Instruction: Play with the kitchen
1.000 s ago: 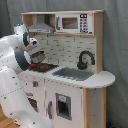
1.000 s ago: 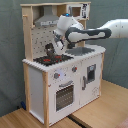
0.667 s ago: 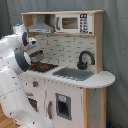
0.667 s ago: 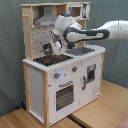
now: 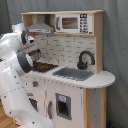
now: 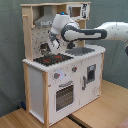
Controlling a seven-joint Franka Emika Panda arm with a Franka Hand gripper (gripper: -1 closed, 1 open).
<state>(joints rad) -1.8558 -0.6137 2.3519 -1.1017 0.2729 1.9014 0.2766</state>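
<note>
The kitchen [image 5: 70, 50] is a white and light-wood toy set, seen in both exterior views. It has a grey hood [image 5: 42, 26], a black faucet [image 5: 85, 59], a sink [image 5: 74, 74] and a black-red stovetop [image 5: 46, 66]. My gripper [image 5: 36, 53] hangs just above the stovetop, under the hood. In the second exterior view the kitchen [image 6: 36, 85] shows its oven door [image 6: 65, 95] and knobs [image 6: 57, 76]. There my gripper [image 6: 48, 47] hovers over the stovetop [image 6: 52, 59], the arm reaching in from the second exterior view's right.
A toy microwave [image 5: 72, 22] sits on the upper shelf. My white arm [image 5: 12, 85] covers the kitchen's lower left in the first exterior view. The kitchen stands on a wooden floor [image 6: 100, 112] before a grey curtain [image 6: 10, 50].
My gripper has risen a little and shifted slightly toward the kitchen's left end. Nothing on the kitchen has moved.
</note>
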